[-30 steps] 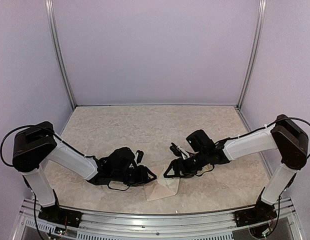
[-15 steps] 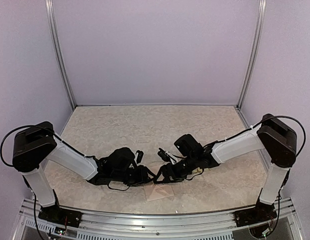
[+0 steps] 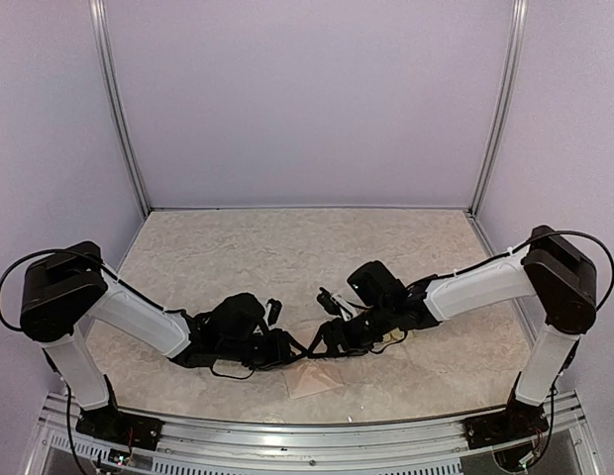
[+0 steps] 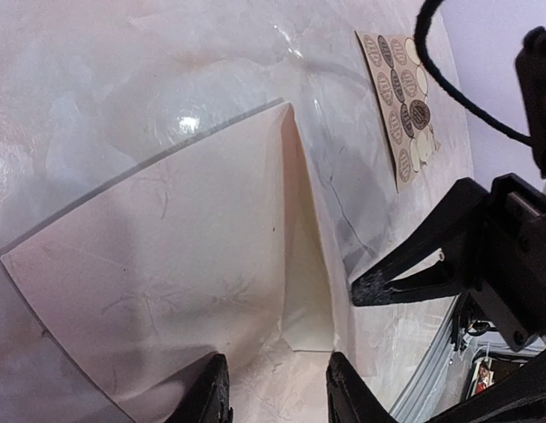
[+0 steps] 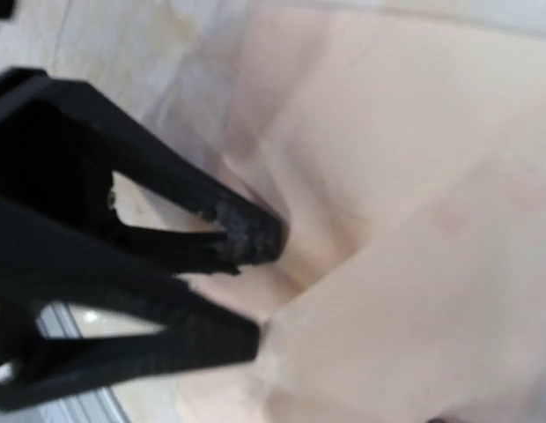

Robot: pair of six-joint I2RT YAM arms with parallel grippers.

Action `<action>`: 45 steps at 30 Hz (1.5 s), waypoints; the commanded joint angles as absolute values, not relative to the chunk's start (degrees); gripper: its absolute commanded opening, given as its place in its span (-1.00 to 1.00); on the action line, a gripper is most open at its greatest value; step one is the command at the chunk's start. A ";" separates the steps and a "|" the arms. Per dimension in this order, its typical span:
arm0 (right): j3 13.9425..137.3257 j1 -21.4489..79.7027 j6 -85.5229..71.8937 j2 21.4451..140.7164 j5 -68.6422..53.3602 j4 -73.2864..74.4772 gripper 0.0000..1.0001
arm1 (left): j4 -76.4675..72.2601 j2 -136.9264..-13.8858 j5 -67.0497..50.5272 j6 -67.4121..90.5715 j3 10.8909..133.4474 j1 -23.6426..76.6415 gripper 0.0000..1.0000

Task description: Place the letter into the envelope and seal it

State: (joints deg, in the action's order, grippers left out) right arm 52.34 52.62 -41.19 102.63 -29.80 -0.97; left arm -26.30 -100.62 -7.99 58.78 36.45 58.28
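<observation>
Light, limp paper envelope (image 4: 167, 264), easily creased; best pinched at the flap edge. Left end effector (image 4: 277, 388) half open, empty; right end effector (image 5: 255, 286) wide open, perhaps touching it

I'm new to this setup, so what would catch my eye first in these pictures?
The left claw and right claw meet almost tip to tip over a cream envelope at the near middle of the table. In the left wrist view that envelope fills the picture, with a card of round stickers lying beyond it.
</observation>
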 commanded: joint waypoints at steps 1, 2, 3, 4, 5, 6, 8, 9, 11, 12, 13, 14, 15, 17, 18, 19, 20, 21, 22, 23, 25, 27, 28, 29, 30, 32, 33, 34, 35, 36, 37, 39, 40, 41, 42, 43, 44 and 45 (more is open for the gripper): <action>52.20 49.95 -38.70 93.99 -22.48 6.99 0.37 | -23.12 -99.76 -6.78 58.90 35.07 58.68 -0.30; 51.88 48.80 -37.96 92.60 -21.51 8.34 0.36 | -23.12 -99.82 -6.77 58.89 35.09 58.65 -0.30; 51.41 47.39 -37.09 91.23 -20.44 9.97 0.34 | -23.12 -99.77 -6.84 58.89 35.07 58.66 -0.30; 50.81 45.74 -36.30 90.16 -19.51 11.94 0.30 | -23.18 -99.83 -6.90 58.89 35.07 58.70 -0.30; 50.16 43.88 -35.49 89.09 -18.49 13.24 0.26 | -23.20 -99.84 -6.89 58.89 35.07 58.67 -0.30; 49.36 41.82 -34.71 88.10 -17.56 14.37 0.22 | -23.20 -99.78 -6.89 58.89 35.07 58.71 -0.30; 48.05 38.03 -32.92 86.59 -15.20 16.18 0.15 | -23.12 -99.80 -7.03 58.89 35.07 58.71 -0.30; 47.73 36.24 -32.01 86.21 -13.96 17.26 0.12 | -23.05 -99.76 -7.03 58.89 35.11 58.69 -0.30; 47.32 33.02 -30.49 86.24 -12.08 18.79 0.05 | -22.88 -99.68 -7.03 58.91 35.15 58.70 -0.30; 47.17 31.84 -29.85 86.49 -11.43 19.10 0.02 | -22.79 -99.67 -7.00 58.94 35.23 58.67 -0.30; 46.98 30.65 -29.35 86.81 -11.02 19.23 -0.01 | -22.69 -99.67 -6.98 58.94 35.32 58.68 -0.30; 46.92 29.73 -28.89 87.30 -10.40 19.25 -0.04 | -22.60 -99.60 -6.93 58.89 35.41 58.71 -0.30; 46.93 29.01 -28.51 87.86 -10.09 19.25 -0.06 | -22.55 -99.51 -6.85 58.89 35.42 58.69 -0.30; 47.38 28.19 -27.60 89.11 -9.58 19.16 -0.12 | -22.43 -99.43 -6.77 58.95 35.42 58.68 -0.30; 47.55 28.01 -27.40 89.82 -9.42 19.17 -0.15 | -22.41 -99.41 -6.81 58.94 35.34 58.71 -0.30; 47.74 27.84 -27.28 90.44 -9.39 19.21 -0.16 | -22.34 -99.36 -6.84 58.94 35.27 58.71 -0.30; 48.01 27.84 -27.21 91.04 -9.43 19.12 -0.19 | -22.28 -99.26 -6.75 58.89 35.25 58.71 -0.30; 48.13 27.84 -27.15 91.58 -9.66 19.01 -0.22 | -22.20 -99.24 -6.75 58.89 35.17 58.71 -0.30; 48.24 27.84 -27.14 92.04 -9.79 18.94 -0.24 | -22.07 -99.08 -6.72 58.89 35.16 58.67 -0.30; 48.23 27.84 -27.11 92.36 -9.96 18.86 -0.27 | -22.02 -98.99 -6.57 58.93 35.12 58.68 -0.30; 48.04 27.86 -27.16 92.70 -10.45 18.68 -0.35 | -21.78 -98.76 -6.39 58.83 35.07 58.71 -0.30; 47.71 27.86 -27.15 92.81 -11.34 18.23 -0.41 | -21.66 -98.62 -6.37 58.76 35.15 58.69 -0.30; 47.53 27.83 -27.16 92.82 -11.78 18.08 -0.44 | -21.60 -98.62 -6.28 58.67 35.17 58.71 -0.30; 47.32 27.86 -27.16 92.75 -12.05 17.84 -0.47 | -21.62 -98.61 -6.25 58.63 35.16 58.71 -0.31; 47.20 27.82 -27.11 92.77 -12.31 17.69 -0.49 | -21.66 -98.68 -6.37 58.63 35.16 58.71 -0.30; 47.04 27.86 -27.08 92.99 -12.68 17.62 -0.52 | -21.71 -98.78 -6.39 58.76 35.16 58.70 -0.30; 47.02 27.86 -26.95 93.17 -12.93 17.51 -0.55 | -21.77 -98.83 -6.40 58.78 35.22 58.70 -0.30; 46.96 27.86 -26.90 93.35 -13.28 17.29 -0.57 | -21.78 -98.87 -6.48 58.80 35.16 58.71 -0.30; 46.89 27.86 -26.90 93.53 -13.59 17.11 -0.59 | -21.84 -98.88 -6.50 58.78 35.16 58.71 -0.30; 46.92 27.78 -26.83 93.78 -13.69 17.06 -0.60 | -21.84 -98.88 -6.49 58.77 35.20 58.71 -0.30; 46.98 27.80 -26.81 94.04 -13.96 16.97 -0.62 | -21.88 -98.88 -6.50 58.78 35.24 58.71 -0.30; 46.94 27.82 -26.72 94.49 -14.50 16.67 -0.66 | -21.83 -98.96 -6.42 58.73 35.31 58.69 -0.30; 46.89 27.81 -26.72 94.60 -14.75 16.48 -0.67 | -21.79 -98.96 -6.44 58.74 35.33 58.71 -0.30; 46.85 27.81 -26.72 94.78 -15.03 16.36 -0.69 | -21.83 -98.96 -6.45 58.77 35.38 58.71 -0.30; 46.80 27.86 -26.72 94.87 -15.28 16.23 -0.70 | -21.78 -99.04 -6.47 58.78 35.34 58.70 -0.30; 46.76 27.84 -26.72 94.99 -15.48 16.06 -0.72 | -21.87 -99.05 -6.49 58.72 35.33 58.67 -0.30; 46.64 27.80 -26.78 94.94 -15.72 15.81 -0.74 | -21.78 -99.05 -6.46 58.72 35.33 58.71 -0.30; 46.52 27.85 -26.80 94.97 -16.06 15.58 -0.76 | -21.79 -99.05 -6.52 58.73 35.33 58.69 -0.31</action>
